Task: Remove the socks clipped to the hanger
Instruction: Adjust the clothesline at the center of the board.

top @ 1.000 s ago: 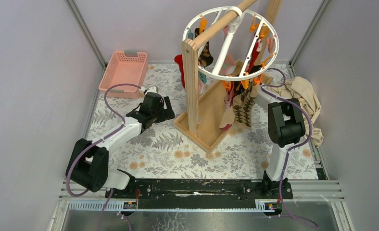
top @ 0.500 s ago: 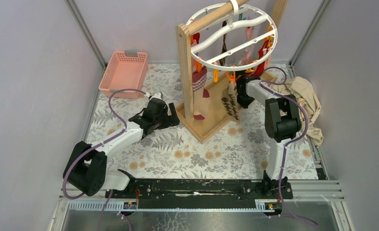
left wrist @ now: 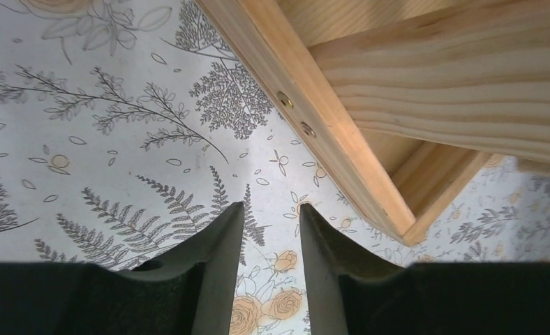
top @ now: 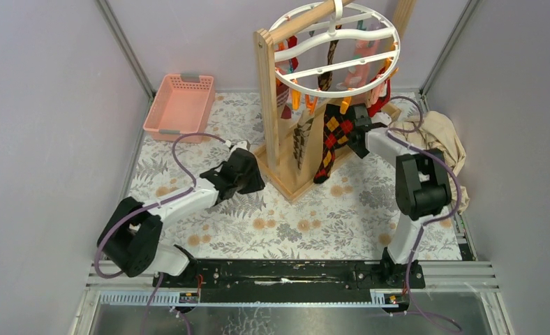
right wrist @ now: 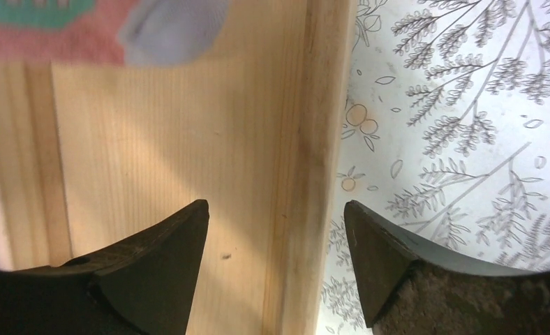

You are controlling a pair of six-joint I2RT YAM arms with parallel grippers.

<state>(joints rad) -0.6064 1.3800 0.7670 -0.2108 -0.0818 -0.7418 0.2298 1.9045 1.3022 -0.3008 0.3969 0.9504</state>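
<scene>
The left end effector (left wrist: 271, 209), jaws narrow and empty, hangs low over the floral surface (top: 223, 223) beside the grainy wooden frame (top: 265, 98). Soft socks (top: 330, 136) dangle lengthwise from the ringed plastic hanger (top: 342, 90) above. The right end effector (top: 352, 124), gaping and empty, is nearer, just right of them.
</scene>
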